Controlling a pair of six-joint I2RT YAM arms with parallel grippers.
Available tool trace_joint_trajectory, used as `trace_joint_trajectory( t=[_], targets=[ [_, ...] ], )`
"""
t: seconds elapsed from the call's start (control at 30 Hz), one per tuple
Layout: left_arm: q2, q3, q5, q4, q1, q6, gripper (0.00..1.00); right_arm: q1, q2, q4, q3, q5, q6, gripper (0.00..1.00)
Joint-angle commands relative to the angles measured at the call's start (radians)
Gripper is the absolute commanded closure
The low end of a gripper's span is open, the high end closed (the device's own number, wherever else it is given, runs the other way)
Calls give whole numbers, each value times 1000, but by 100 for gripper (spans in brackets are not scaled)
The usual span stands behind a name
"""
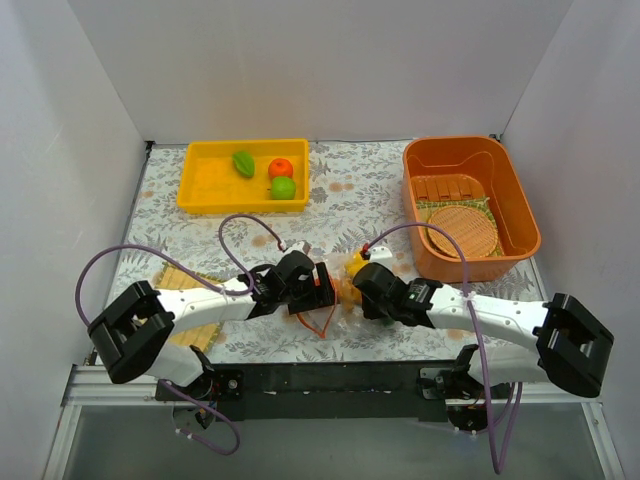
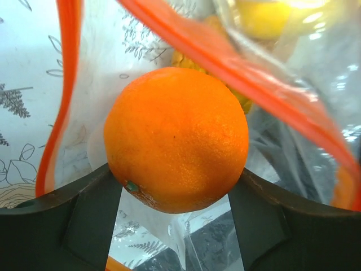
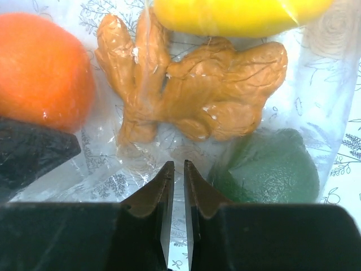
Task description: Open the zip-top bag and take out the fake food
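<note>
The zip-top bag (image 1: 338,308) lies on the worktop (image 1: 350,205) near its near edge, about in the middle, between the two end effectors. Its orange-red zip strip (image 2: 225,62) stands open in a loop, so the mouth faces to the left.

The left end effector (image 2: 176,170) reaches into this mouth. Its two fingers (image 2: 84,214) stand rather wide and press on an orange ball (image 2: 176,138) from both sides, so we see the ball gripped between them, inside the loop of the strip.

The right end effector (image 3: 176,169) is at the right end of the bag. Its jaws are nearly together, with only a thin slit between them, and the clear film of the bag appears to be pinched in this slit.

In the right wrist view we see the other pieces through the plastic. A tan-brown lumpy piece (image 3: 192,96) lies in the middle. A yellow piece (image 3: 237,14) lies just beyond it. A dark green fruit (image 3: 271,169) lies at the right, beside the jaws.

At the far left of the worktop stands a yellow bin (image 1: 200,190). It holds a pointed green piece (image 1: 243,163), a second orange ball (image 1: 281,168) and a bright green ball (image 1: 283,187).

At the far right stands an orange basin (image 1: 455,142) with wooden slats (image 1: 450,187) and a round woven disc (image 1: 463,230) in it. A straw mat (image 1: 178,277) lies partly under the left arm.
</note>
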Motion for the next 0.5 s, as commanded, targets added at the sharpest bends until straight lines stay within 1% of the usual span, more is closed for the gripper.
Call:
trace_joint_trajectory(
  t=[0.0,0.07,0.2,0.33,0.43,0.47],
  targets=[
    [-54,58,-74,-56,-4,27,51,-17,-32,18,-15,3,-17,80],
    [-72,64,-99,-99,-4,27,51,-25,-37,9,-17,5,-20,80],
    [-117,99,-232,-218,-1,7,57,-34,-53,1,-17,5,-27,80],
    [-169,137,-272,-281,3,12,58,-38,-69,-16,-15,3,-40,80],
    [-190,174,-332,-376,8,-33,60,-43,-76,-26,-12,3,-49,80],
    [-199,182,-354,-437,9,-43,60,-43,-79,-27,-12,0,-53,80]
  ],
)
